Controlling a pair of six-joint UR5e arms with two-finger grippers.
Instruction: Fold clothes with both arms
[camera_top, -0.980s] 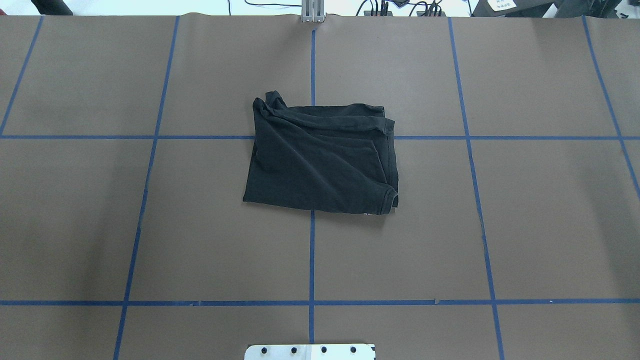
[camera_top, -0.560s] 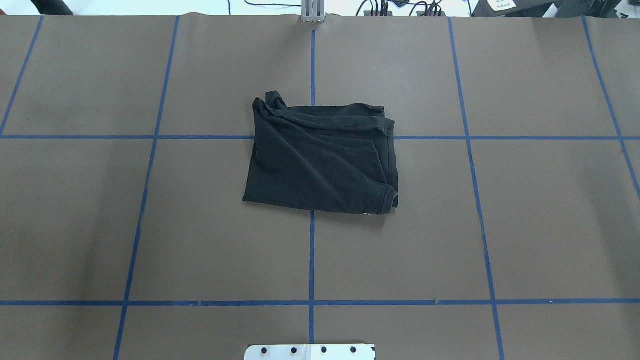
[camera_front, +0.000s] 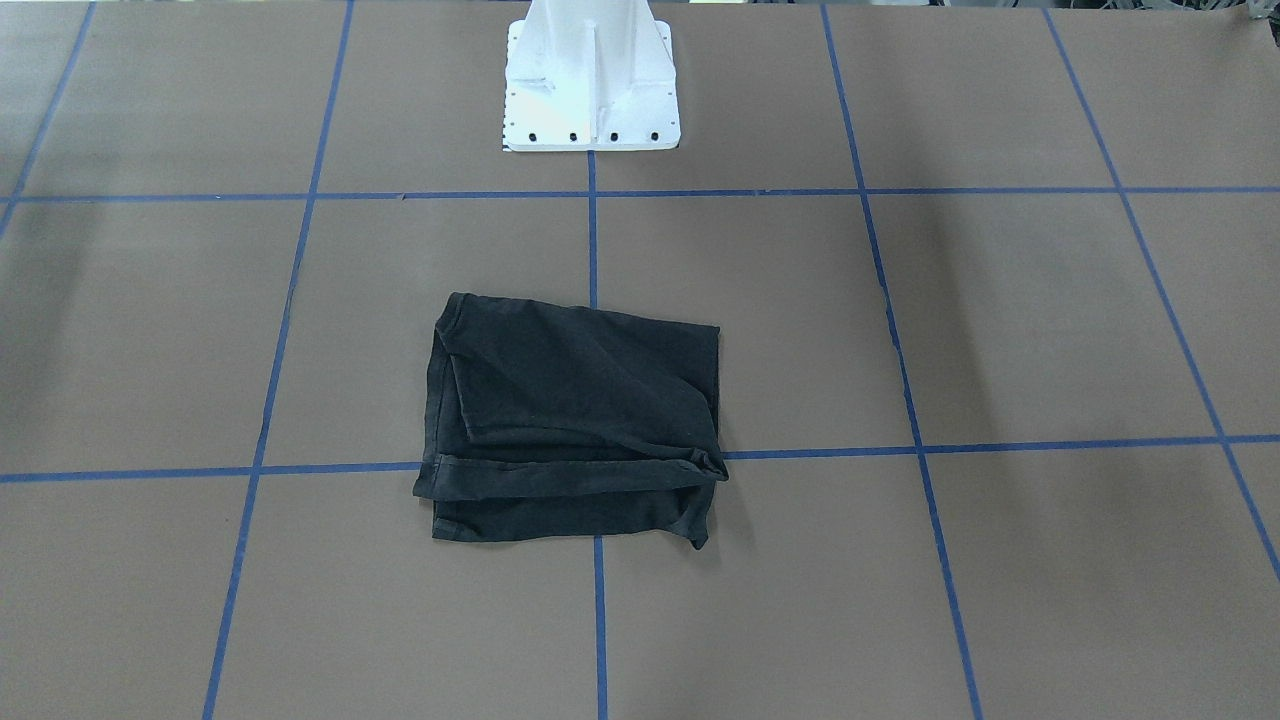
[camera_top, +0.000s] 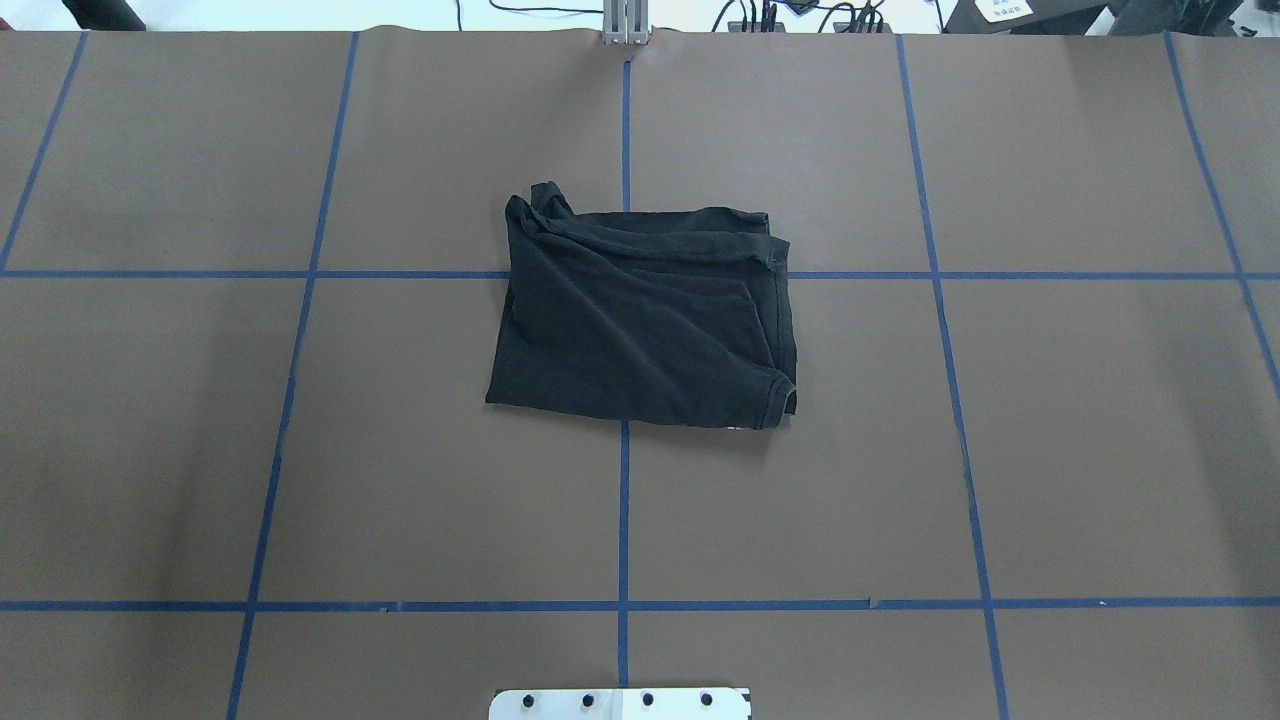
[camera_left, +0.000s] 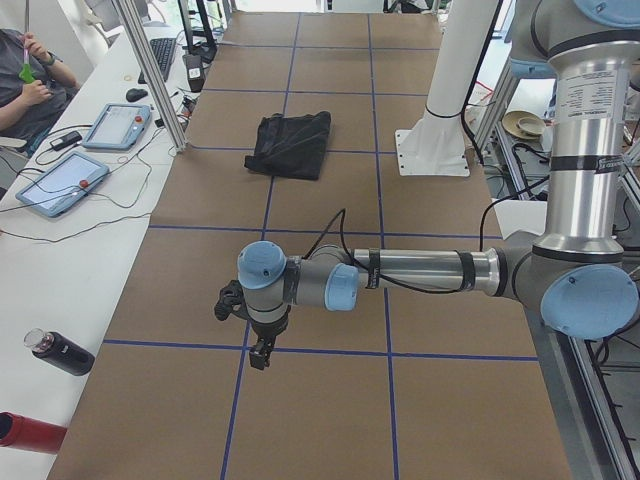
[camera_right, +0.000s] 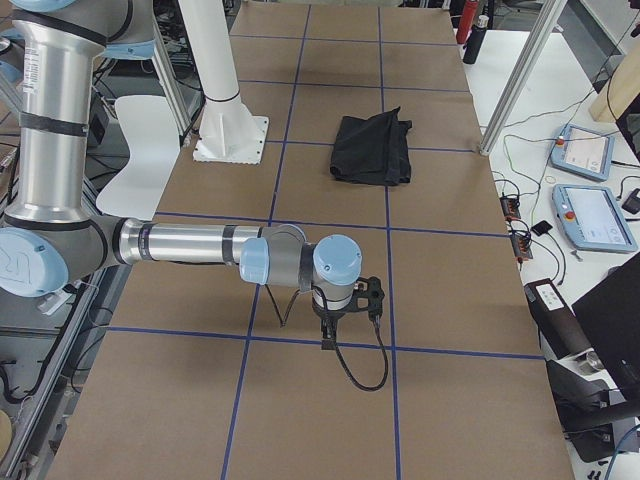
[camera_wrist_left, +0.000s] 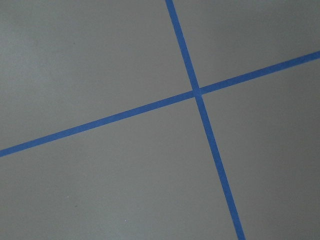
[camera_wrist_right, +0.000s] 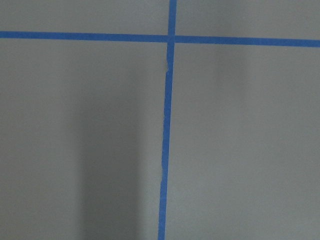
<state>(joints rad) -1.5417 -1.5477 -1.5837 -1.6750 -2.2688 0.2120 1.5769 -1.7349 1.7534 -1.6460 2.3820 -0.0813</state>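
The black T-shirt (camera_top: 640, 320) lies folded into a rough rectangle at the middle of the brown table, its print hidden; it also shows in the front view (camera_front: 575, 420) and both side views (camera_left: 290, 145) (camera_right: 372, 150). Neither arm touches it. My left gripper (camera_left: 258, 350) hangs over a blue tape line far from the shirt, toward the table's left end. My right gripper (camera_right: 328, 335) hangs the same way toward the right end. Whether either is open or shut I cannot tell. Both wrist views hold only brown table and blue tape.
The white pedestal base (camera_front: 590, 80) stands at the robot's side of the table. Tablets (camera_left: 60, 180) and cables lie on a white side bench, a seated person (camera_left: 25, 80) beside it. A metal post (camera_left: 150, 70) rises at the table's far edge. Bottles (camera_left: 60, 352) lie nearby.
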